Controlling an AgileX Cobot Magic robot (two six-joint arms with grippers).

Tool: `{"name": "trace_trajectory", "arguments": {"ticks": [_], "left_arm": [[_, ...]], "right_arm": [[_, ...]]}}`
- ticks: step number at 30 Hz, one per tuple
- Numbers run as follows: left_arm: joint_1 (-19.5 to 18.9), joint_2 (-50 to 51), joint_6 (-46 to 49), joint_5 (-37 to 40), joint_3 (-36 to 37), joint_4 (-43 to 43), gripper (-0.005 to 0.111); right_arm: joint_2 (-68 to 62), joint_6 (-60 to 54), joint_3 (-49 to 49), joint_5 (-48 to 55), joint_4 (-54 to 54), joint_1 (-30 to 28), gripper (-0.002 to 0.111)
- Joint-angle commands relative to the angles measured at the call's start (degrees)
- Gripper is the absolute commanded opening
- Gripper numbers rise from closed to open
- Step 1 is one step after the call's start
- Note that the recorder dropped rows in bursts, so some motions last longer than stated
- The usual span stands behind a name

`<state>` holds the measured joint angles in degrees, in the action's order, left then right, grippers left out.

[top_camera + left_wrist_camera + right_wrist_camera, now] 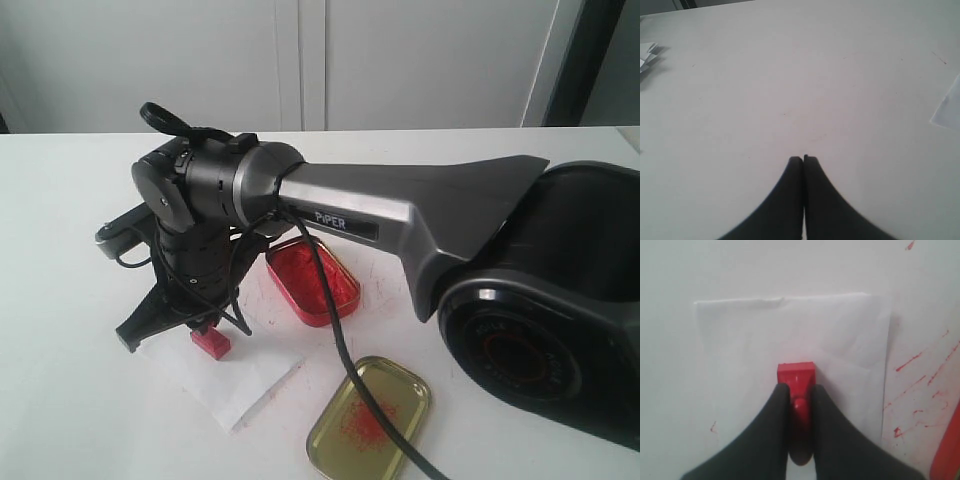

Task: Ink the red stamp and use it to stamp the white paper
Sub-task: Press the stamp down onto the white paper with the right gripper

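Note:
The red stamp (pixel 210 342) (pixel 796 377) stands on the white paper (pixel 235 385) (pixel 790 335), block end down. My right gripper (pixel 203 322) (pixel 796 388) is shut on its narrower handle, one black finger on each side. The paper lies flat on the white table, slightly creased; no imprint shows on its visible part. My left gripper (pixel 803 159) is shut with nothing in it, over bare table; a corner of white paper (pixel 947 107) shows at that view's edge. It is outside the exterior view.
The red tin of ink paste (pixel 312 280) sits open just behind the paper. The gold tin lid (pixel 368 420) with a red smear lies toward the front. Red ink streaks (pixel 920 385) mark the table beside the paper. Crumpled paper (pixel 647 55) lies farther off.

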<state>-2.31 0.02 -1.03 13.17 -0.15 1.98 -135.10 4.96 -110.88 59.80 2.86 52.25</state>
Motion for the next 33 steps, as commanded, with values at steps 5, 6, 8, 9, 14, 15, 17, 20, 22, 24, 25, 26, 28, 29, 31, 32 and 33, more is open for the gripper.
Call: {"name": "trace_trajectory", "arguments": {"ticks": [5,6,8,9,14,15,17,20,22,24,25,26,28,29,31,32,33], "left_arm": [[0.18,-0.02,-0.22,0.14,0.15,-0.21,0.0],[0.18,-0.02,-0.22,0.14,0.15,-0.21,0.0],[0.18,-0.02,-0.22,0.14,0.15,-0.21,0.0],[0.18,-0.02,-0.22,0.14,0.15,-0.21,0.0],[0.18,-0.02,-0.22,0.14,0.15,-0.21,0.0],[0.18,-0.02,-0.22,0.14,0.15,-0.21,0.0],[0.18,-0.02,-0.22,0.14,0.15,-0.21,0.0],[0.18,-0.02,-0.22,0.14,0.15,-0.21,0.0],[0.18,-0.02,-0.22,0.14,0.15,-0.21,0.0],[0.18,-0.02,-0.22,0.14,0.15,-0.21,0.0],[0.18,-0.02,-0.22,0.14,0.15,-0.21,0.0],[0.18,-0.02,-0.22,0.14,0.15,-0.21,0.0],[0.18,-0.02,-0.22,0.14,0.15,-0.21,0.0],[0.18,-0.02,-0.22,0.14,0.15,-0.21,0.0],[0.18,-0.02,-0.22,0.14,0.15,-0.21,0.0],[0.18,-0.02,-0.22,0.14,0.15,-0.21,0.0],[0.18,-0.02,-0.22,0.14,0.15,-0.21,0.0]], "right_arm": [[-5.63,-0.94,2.31,2.91,-2.23,-0.18,0.0],[-5.63,-1.08,2.31,2.91,-1.83,-0.18,0.0],[-5.63,-1.08,2.31,3.29,-0.72,-0.31,0.0],[-5.63,-1.08,2.31,3.29,-0.45,-0.31,0.0],[-5.63,-0.85,2.31,2.93,-1.41,-0.31,0.0],[-5.63,-0.85,2.31,2.93,-1.41,-0.31,0.0],[-5.63,-0.85,2.31,2.93,-1.3,-0.31,0.0],[-5.13,-0.85,2.31,2.84,-1.22,-0.31,0.0],[-4.54,-0.85,2.31,2.72,-0.97,-0.31,0.0],[-3.68,-0.7,2.31,1.99,-0.53,-0.31,0.0],[-3.24,-0.7,2.31,1.37,-0.25,-0.31,0.0],[-2.75,-0.7,2.31,1.37,-0.15,-0.31,0.0],[-1.76,-0.7,2.31,1.11,0.59,-0.31,0.0],[-1.38,-0.7,2.31,1.11,0.59,-0.31,0.0],[-0.58,-0.7,2.31,1.11,0.59,-0.31,0.0],[-0.19,-0.7,2.31,1.11,0.59,-0.31,0.0],[0.37,-0.7,2.31,1.11,0.59,-0.31,0.0]]}}
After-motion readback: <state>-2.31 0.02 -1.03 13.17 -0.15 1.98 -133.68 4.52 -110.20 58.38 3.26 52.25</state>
